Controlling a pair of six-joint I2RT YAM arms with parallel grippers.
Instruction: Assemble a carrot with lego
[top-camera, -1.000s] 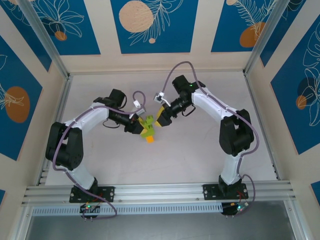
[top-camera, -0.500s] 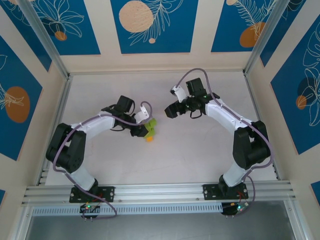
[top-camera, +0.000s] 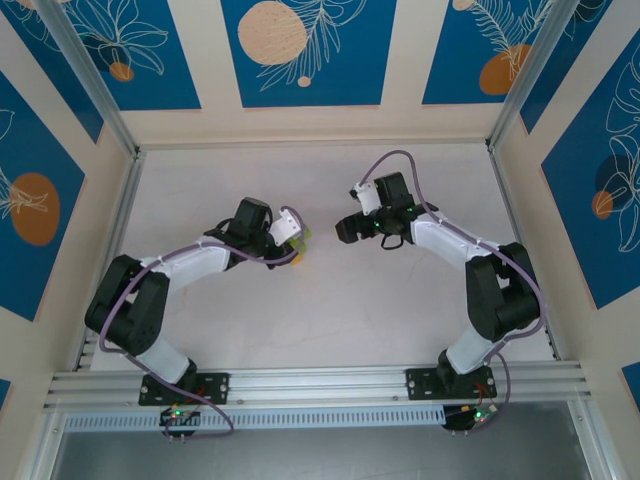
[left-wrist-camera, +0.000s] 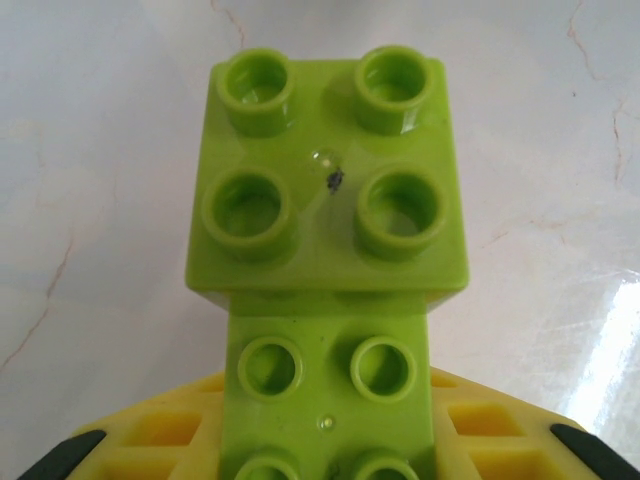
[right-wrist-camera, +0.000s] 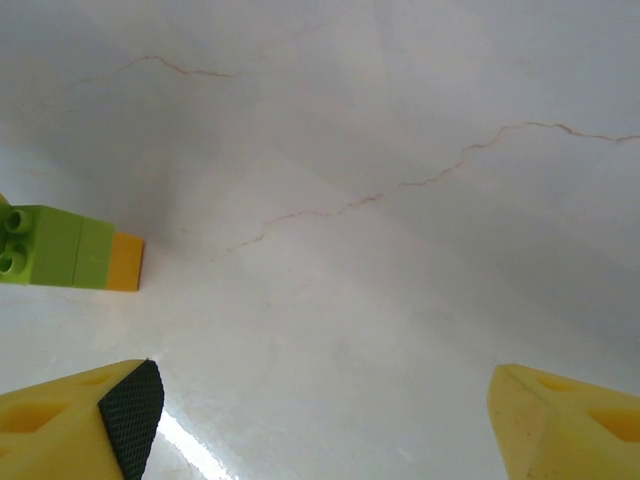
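**Left arm has the carrot, right arm is empty**

From my console, the left gripper (left-wrist-camera: 330, 440) is clamped on the carrot (right-wrist-camera: 70, 260). Its wrist camera shows a lime-green brick (left-wrist-camera: 332, 385) wedged between the two yellow fingers (left-wrist-camera: 150, 440), and a square four-stud green brick (left-wrist-camera: 330, 170) joined to it pokes out past the fingertips.

From above, that gripper sits about mid-table (top-camera: 400, 300), a little left of centre and well away from every edge. A scrap of green and yellow-orange peeks out just beside the wrist.

I cannot tell whether the carrot touches the surface or hangs just over it.

The right gripper (right-wrist-camera: 315, 390) is spread wide with nothing between its fingers — just bare marbled tabletop with thin cracks. It faces the left gripper across a short gap near the table's middle.

Its camera catches the carrot at the left border of the view — green bricks with the orange brick (right-wrist-camera: 125, 262) capping the end that points down toward the table.
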